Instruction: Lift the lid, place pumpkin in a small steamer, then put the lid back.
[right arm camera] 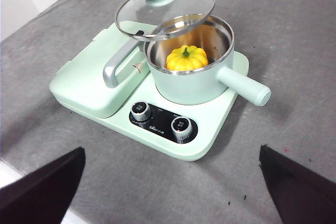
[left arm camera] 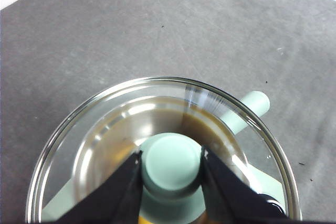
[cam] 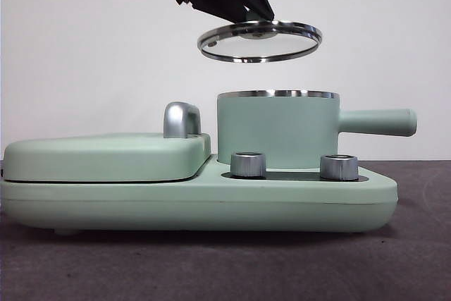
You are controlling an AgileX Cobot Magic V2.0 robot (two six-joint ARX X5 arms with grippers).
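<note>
Pumpkin (right arm camera: pixel 187 59) sits inside the small steamer (cam: pixel 277 130), upright on the steel floor of the pot, its green stem pointing up. The steamer stands on the right part of a mint-green cooker base (cam: pixel 197 202), behind two silver dials (cam: pixel 248 164). Its long straight handle (cam: pixel 377 122) lies level and points to the right in the front view, its long axis running across the scene.

Above the pot, clear of its rim, hangs the lid (cam: pixel 259 41). It is tilted slightly, its steel ring lower on the left side. The left gripper (left arm camera: pixel 172 167) has its two black jaws pinched on the lid's mint-green knob (left arm camera: pixel 172 162), one on each side. Through the glass the pot's handle shows below.

To the left of the steamer lies a wide flat cover (cam: pixel 106 154) with a chrome handle (cam: pixel 180 119).

The right gripper (right arm camera: pixel 173 192) is held back from the cooker over the grey table (right arm camera: pixel 294 40), its jaws spread wide and holding nothing.
</note>
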